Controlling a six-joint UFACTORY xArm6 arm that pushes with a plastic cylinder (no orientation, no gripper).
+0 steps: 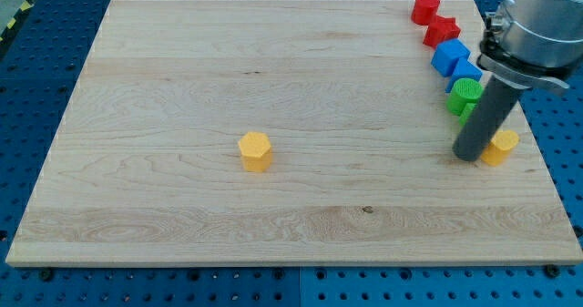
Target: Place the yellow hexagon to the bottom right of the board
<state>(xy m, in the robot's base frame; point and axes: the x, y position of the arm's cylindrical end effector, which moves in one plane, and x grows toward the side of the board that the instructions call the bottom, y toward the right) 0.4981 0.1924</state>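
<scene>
Board: a pale wooden slab lying on a blue pegboard bench, filling most of the view; its far edge runs along the view's top and its near edge along the view's bottom.
Arm: a grey, rounded housing coming in at the view's top right corner, above the board's right edge.
Rod: dark, straight and slightly slanted, dropping from the housing towards the board.
My tip: resting on the board near its right edge, about midway down; it stands just left of a yellow block, touching it or very nearly so. There is no pincer on this arm to be spread or pressed together, only the plain rod end.
Yellow hexagon: alone on open wood, a little left of the board's centre and slightly towards the near edge, well apart from my tip and from every other block.
Yellow block: by the right edge, partly behind the rod; shape hard to make out.
Red blocks: two, near the far right corner.
Blue blocks: two, next down that slanting row.
Green blocks: close above the rod, the lower one mostly hidden by it.
</scene>
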